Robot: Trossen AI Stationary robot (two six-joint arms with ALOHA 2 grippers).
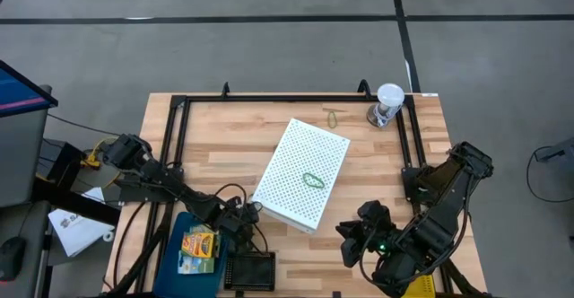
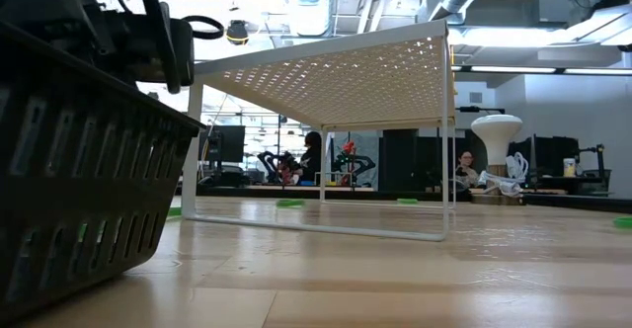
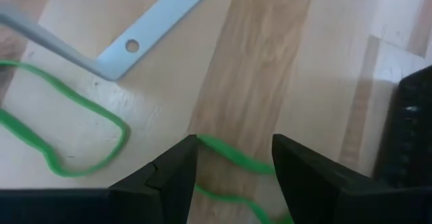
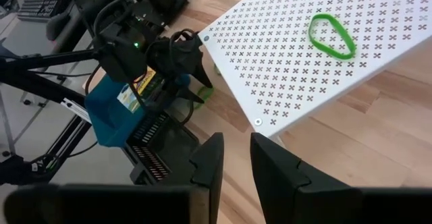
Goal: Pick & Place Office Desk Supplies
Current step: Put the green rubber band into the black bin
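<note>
Starting on the left: the left end effector [image 1: 248, 212] is hanging low over the counter [image 1: 224, 136] right at the near-left corner of the white perforated box [image 1: 300, 174], fingers spread apart with nothing pinched. In its wrist view a green rubber band [image 3: 67, 133] is lying flat on the wood just beside the box's leg, with a strand running between the two fingers [image 3: 172, 177]. That thing is going to be feather-light and totally floppy, so no stiffness to push against. I'd guess the best bet is pinching one strand flat against the wood, since it's thin and could slide out.

The crayon boxes [image 1: 199, 244] are sitting in the blue bin [image 1: 170, 258] near the left arm, light stiff cardboard, easy to squeeze by the sides.

Moving right, another green band [image 1: 313, 180] is resting on top of the perforated box, same limp deal.

The right end effector [image 1: 359, 235] is waiting near the front right of the counter, fingers looking slightly parted, though it's hard to say for sure.
</note>
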